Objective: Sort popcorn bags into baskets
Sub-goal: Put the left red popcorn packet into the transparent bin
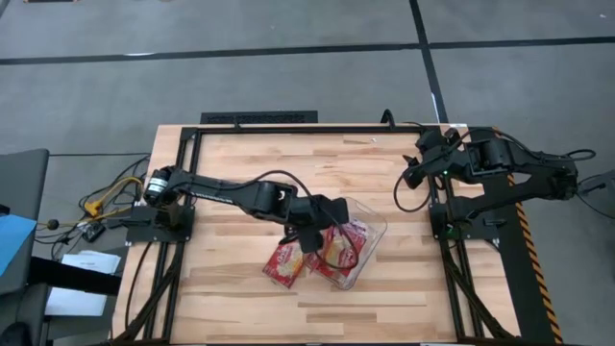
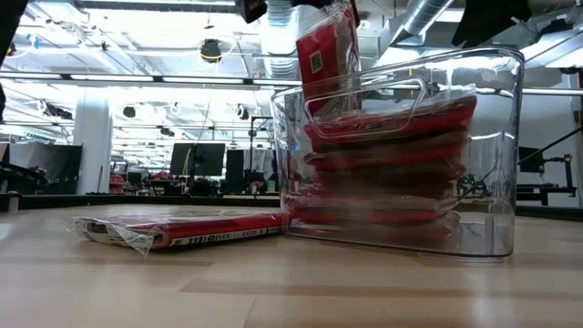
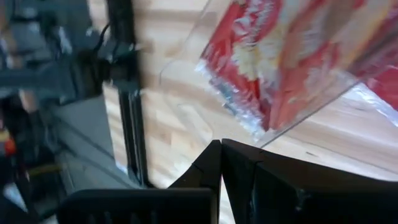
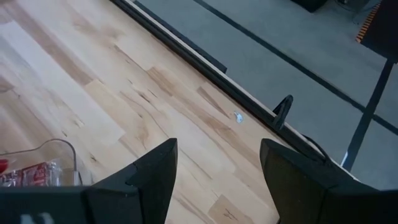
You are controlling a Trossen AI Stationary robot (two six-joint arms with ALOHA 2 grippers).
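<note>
A flat red glossy popcorn packet [image 2: 328, 50] hangs at upper centre over the clear plastic tub [image 2: 492, 219], clamped in the left gripper [image 1: 309, 234]. Placing is underway; next comes release. One packet [image 2: 182, 230] lies lower left. The right gripper [image 4: 217, 180] waits, fingers apart.

Even, bright overhead lighting falls on the pale wooden tabletop [image 1: 240, 173], with only soft shadows beneath the dark arms. In the low view, ceiling lamps glare behind the clear plastic rectangular tub [image 2: 492, 182], whose walls carry reflections and smear the red packets inside. The left wrist view is strongly blurred; the right wrist view is sharp.
</note>
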